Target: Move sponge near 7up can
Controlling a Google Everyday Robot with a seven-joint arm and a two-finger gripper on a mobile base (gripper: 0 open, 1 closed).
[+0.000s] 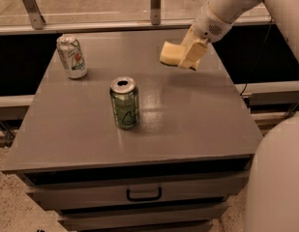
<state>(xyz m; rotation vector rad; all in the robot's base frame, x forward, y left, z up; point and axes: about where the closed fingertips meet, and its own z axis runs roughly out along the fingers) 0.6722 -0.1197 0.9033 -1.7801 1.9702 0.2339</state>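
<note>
Camera view: gripper [190, 59] clamps sponge [169, 52] aloft at 1 o'clock; transport toward 7up can [71, 57], 10 o'clock, likely comes next.

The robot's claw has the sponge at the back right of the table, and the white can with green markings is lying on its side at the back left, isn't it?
No. The camera view shows the 7up can standing upright at the back left of the table, not on its side. The rest holds: the gripper grips the sponge at the back right.

sponge [168, 52] pale yellow | 7up can [72, 57] white-green | gripper [191, 58] cream, over grey table [187, 124] far right
</note>
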